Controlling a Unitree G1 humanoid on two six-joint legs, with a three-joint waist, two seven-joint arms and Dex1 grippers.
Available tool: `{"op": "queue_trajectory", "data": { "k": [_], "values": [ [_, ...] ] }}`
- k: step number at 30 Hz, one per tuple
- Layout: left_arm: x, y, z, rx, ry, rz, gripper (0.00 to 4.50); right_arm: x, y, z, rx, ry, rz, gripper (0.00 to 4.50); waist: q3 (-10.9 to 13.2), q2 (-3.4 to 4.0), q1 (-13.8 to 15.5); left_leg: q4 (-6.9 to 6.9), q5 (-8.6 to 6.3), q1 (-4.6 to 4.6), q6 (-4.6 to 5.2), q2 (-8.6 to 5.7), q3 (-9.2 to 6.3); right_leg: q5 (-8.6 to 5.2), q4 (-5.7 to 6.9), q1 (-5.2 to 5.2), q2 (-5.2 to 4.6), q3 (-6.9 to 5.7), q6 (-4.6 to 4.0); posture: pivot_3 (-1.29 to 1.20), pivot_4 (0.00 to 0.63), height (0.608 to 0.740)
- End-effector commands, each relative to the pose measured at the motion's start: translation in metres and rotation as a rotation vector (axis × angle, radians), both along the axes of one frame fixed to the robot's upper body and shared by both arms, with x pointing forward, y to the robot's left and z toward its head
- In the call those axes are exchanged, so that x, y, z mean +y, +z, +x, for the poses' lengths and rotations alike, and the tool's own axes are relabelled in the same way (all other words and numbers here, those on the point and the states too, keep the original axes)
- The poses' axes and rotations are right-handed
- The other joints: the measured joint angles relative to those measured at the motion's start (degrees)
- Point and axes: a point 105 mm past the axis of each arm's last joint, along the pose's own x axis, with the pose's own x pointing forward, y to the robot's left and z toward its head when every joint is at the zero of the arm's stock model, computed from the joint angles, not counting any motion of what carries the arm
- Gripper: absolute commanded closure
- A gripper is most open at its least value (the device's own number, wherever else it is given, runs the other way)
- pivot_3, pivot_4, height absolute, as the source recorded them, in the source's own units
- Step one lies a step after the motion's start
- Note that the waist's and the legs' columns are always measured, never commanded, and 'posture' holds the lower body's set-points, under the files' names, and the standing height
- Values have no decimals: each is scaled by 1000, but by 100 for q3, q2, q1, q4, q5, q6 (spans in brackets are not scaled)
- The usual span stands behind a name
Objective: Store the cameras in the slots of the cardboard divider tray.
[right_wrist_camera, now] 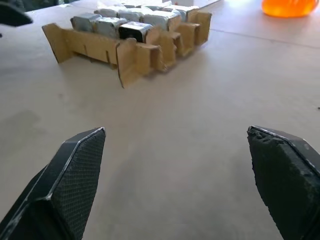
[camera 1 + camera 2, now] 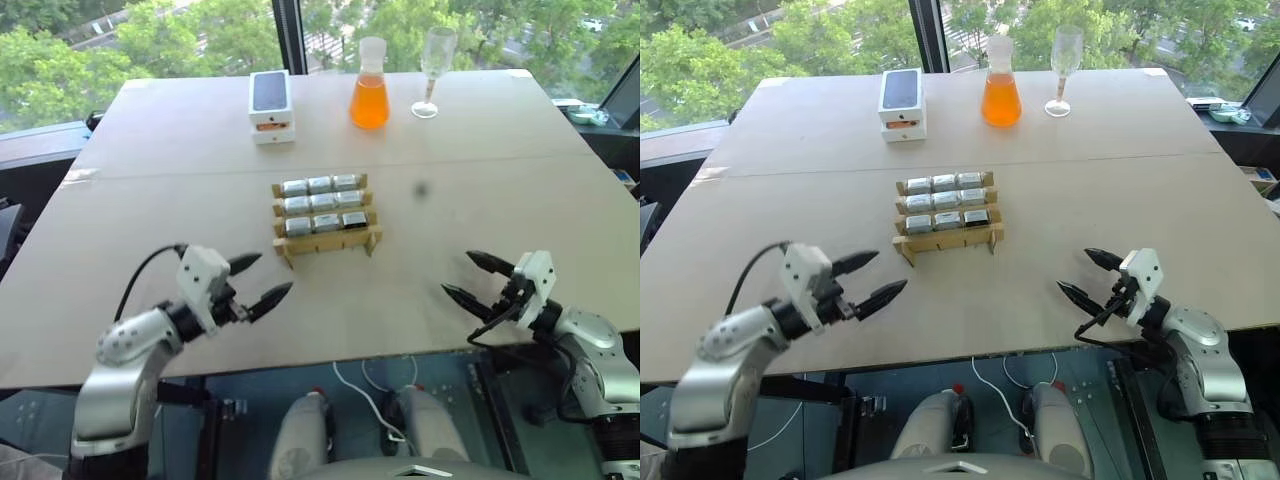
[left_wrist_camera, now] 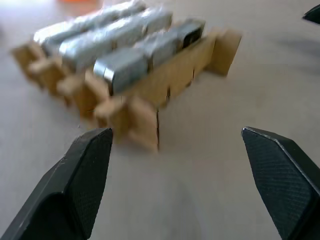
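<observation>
At frame centre of the head views: tray (image 2: pixel 327 243) on the table (image 2: pixel 150 290), all nine slots filled with cameras (image 2: pixel 320 204) in three rows of three, the lower-right one showing a black face. Lower left: left gripper (image 2: pixel 268 281) with fingers spread wide, empty, hovering near the table's front edge, fingertips just off the tray's near-left corner. Lower right: right gripper (image 2: pixel 468 276), likewise spread wide and empty, tips pointing toward frame centre. Top centre: white box (image 2: pixel 271 105) with a dark phone picture, flask (image 2: pixel 369 85) of orange liquid just right of it, wine glass (image 2: pixel 433 68) further right. Small dark spot (image 2: pixel 420 188) right of the tray.
</observation>
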Motion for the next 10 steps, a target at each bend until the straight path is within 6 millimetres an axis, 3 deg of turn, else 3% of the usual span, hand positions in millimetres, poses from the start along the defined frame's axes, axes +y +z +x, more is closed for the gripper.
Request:
{"op": "queue_trajectory", "data": {
  "k": [1, 5, 10],
  "values": [
    [-14, 6, -5, -70, 14, -13, 284, -4, 7, 3, -58, 1, -12, 0, -2, 2, 31, 2, 0, 0, 0, -1, -5, 0, 0, 2, 0, -5, 0, 0, 150, 740],
    [-18, -7, -10, -49, 17, -9, 284, -6, 4, 2, -58, -2, -18, 0, -2, 2, 18, 3, 0, 0, 1, 2, -9, 1, 4, 2, 5, -7, -1, 0, 150, 740],
    [-17, -8, -8, -59, 1, 9, 284, -6, 0, -3, -51, -4, -22, 0, -2, 3, 15, 1, 0, -6, 1, 4, -11, 0, 2, -3, 8, -10, -1, 0, 150, 740]
  ]
}}
